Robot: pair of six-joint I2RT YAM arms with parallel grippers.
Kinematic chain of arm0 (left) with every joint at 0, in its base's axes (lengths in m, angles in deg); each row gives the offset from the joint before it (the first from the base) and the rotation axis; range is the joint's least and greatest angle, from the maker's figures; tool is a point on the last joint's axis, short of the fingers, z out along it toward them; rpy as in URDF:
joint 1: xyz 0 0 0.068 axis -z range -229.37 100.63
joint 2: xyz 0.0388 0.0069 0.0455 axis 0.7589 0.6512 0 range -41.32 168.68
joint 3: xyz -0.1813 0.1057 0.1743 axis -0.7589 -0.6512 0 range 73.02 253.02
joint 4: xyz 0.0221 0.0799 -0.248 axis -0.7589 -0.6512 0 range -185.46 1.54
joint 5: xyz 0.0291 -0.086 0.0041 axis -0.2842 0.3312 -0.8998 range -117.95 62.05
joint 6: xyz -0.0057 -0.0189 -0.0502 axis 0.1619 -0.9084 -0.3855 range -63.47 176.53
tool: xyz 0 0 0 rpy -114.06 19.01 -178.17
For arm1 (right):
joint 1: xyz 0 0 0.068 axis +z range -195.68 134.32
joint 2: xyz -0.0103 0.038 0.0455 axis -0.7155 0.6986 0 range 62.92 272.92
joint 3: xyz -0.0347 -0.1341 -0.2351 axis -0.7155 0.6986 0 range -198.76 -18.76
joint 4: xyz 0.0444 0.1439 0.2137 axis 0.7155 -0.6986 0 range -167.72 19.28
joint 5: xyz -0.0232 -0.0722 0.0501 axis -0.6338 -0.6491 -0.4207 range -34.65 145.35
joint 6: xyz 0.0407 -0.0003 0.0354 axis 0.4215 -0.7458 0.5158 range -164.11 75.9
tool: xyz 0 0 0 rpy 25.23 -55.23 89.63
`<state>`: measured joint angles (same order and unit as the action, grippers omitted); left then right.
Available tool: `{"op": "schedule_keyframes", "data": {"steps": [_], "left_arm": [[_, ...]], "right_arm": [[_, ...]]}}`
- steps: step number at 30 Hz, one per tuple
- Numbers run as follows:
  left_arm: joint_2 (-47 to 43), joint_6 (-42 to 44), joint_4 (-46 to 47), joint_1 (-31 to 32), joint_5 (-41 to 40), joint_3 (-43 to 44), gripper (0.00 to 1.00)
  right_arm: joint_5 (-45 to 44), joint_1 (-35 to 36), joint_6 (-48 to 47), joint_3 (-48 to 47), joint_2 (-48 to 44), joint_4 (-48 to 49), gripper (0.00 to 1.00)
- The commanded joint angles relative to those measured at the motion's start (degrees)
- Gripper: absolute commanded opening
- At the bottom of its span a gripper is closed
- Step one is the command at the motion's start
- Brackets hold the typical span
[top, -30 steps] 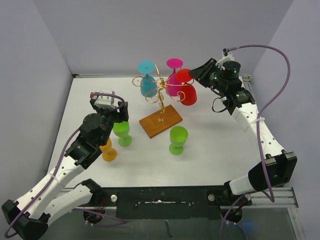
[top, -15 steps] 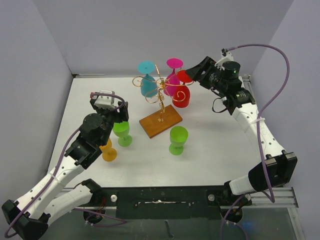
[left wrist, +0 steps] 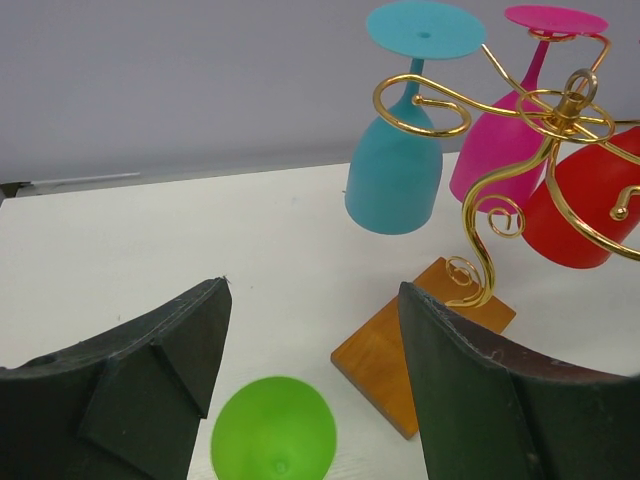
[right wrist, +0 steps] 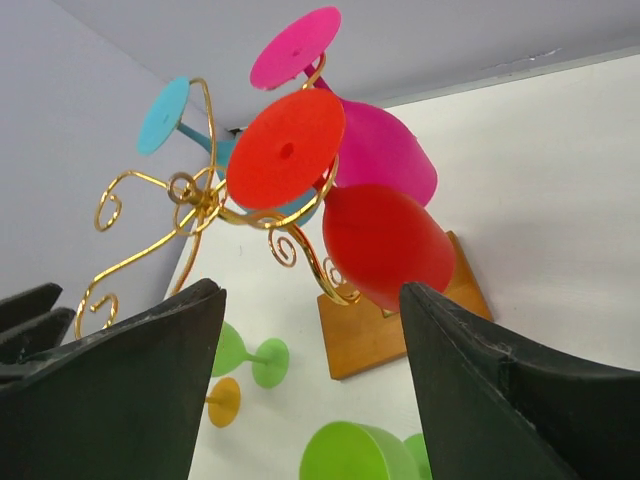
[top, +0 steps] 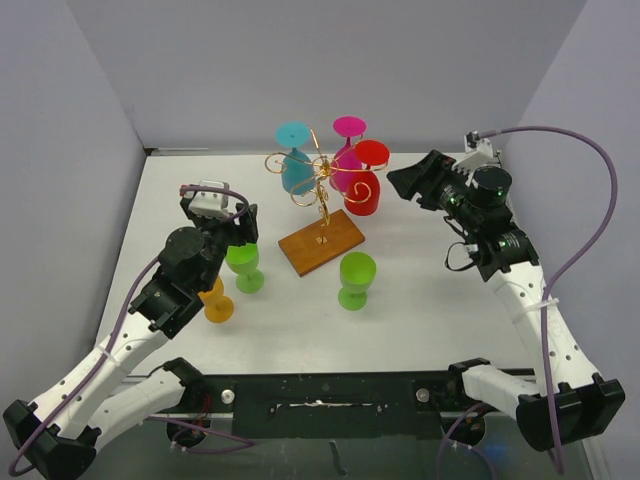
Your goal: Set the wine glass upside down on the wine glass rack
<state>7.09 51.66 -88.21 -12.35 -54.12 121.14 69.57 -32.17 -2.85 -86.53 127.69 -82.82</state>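
Below the spread fingers of our left gripper [left wrist: 312,292] stands a green glass [left wrist: 275,440], likely light and slick, best pinched at the stem; our right gripper [right wrist: 312,290] gapes empty.

Both my arms are white shells linked by black joint housings. A purple cable [top: 122,312] trails along the left arm [top: 95,365], and a second cable [top: 560,133] arcs over the right arm [top: 548,325]. The left pincer [left wrist: 312,330] and right pincer [right wrist: 312,300] have broad matte-black wedge fingers [left wrist: 150,370]. A white camera block [top: 210,200] tops my left wrist.
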Motion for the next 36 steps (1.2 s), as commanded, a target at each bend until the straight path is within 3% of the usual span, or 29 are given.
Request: {"op": "schedule_keyframes", "data": {"steps": [1,8,20,36], "left_arm": [[-1.83,0.19,4.27,-0.34,2.77,-0.72,0.67],[-1.51,-0.12,6.1,-0.19,5.56,-2.06,0.67],[-1.31,-1.18,7.04,-0.19,6.85,-2.5,0.67],[-1.3,-0.85,6.95,-0.19,6.87,-2.59,0.67]], "right_arm": [[0.29,-0.19,-3.76,4.45,-5.75,-0.29,0.69],[-1.43,2.47,-7.08,11.39,-11.01,-7.6,0.66],[-26.2,22.17,-4.38,13.98,-7.28,-22.4,0.6],[-28.19,25.88,-1.42,10.02,2.76,-24.08,0.3]]}}
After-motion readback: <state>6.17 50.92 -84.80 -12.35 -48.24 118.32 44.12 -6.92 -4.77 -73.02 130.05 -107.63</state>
